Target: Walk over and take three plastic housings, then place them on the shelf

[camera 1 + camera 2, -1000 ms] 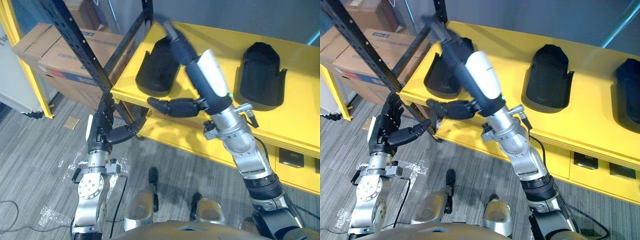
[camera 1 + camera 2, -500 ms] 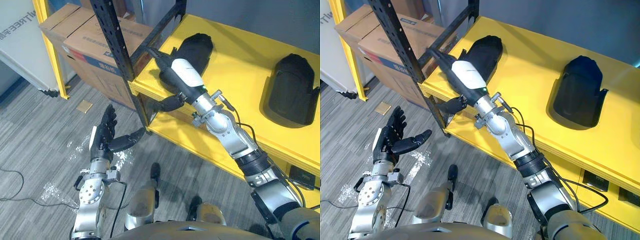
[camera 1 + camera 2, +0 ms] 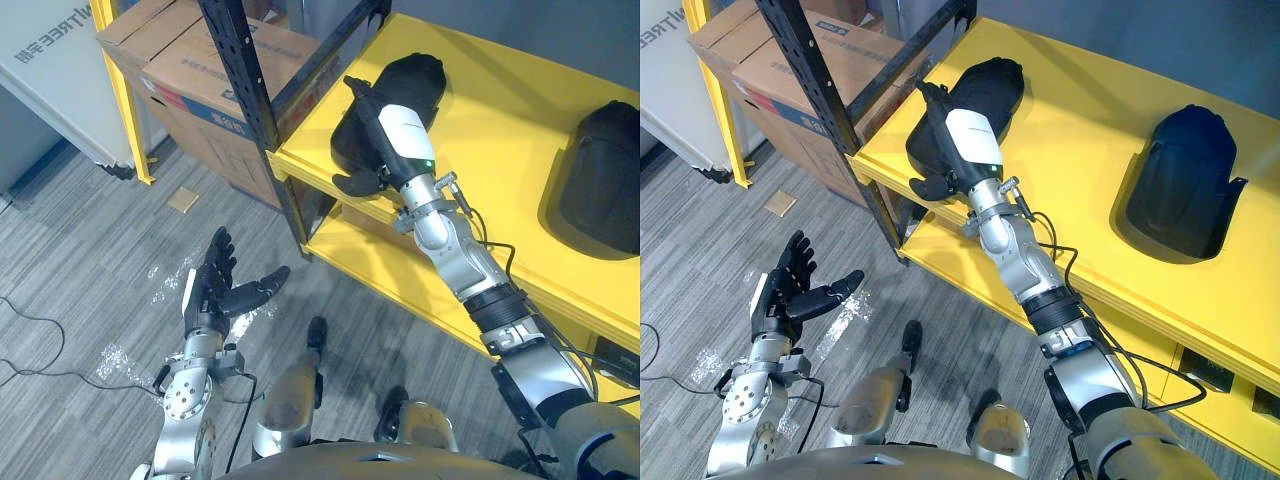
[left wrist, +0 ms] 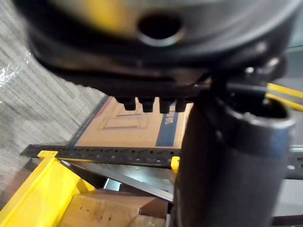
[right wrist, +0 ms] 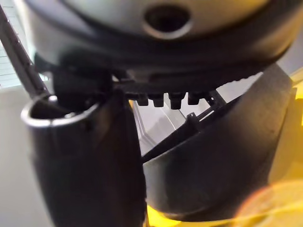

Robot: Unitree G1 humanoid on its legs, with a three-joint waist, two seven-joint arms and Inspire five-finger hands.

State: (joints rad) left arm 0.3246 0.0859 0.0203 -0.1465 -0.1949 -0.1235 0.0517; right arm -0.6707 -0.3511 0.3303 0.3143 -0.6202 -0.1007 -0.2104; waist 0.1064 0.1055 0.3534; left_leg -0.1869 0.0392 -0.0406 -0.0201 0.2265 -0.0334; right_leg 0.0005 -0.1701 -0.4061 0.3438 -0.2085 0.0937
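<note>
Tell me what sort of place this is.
Probably a warehouse or workshop storage area: a yellow shelf board on a black perforated steel upright holds black moulded plastic housings, and brown cardboard boxes are stacked beside it.

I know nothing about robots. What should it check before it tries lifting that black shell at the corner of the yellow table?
1. Is the right hand at the corner shell? Ok, it lies along it.
2. Grip closed? Not ok: fingers look straight and the thumb stands out.
3. Shell off the yellow table? Not ok, it rests there.
4. Is the left hand free? Ok, open, low over the floor.
5. Room beside the rack post? Cannot tell.
6. Is a second shell waiting? Ok, farther right.
</note>
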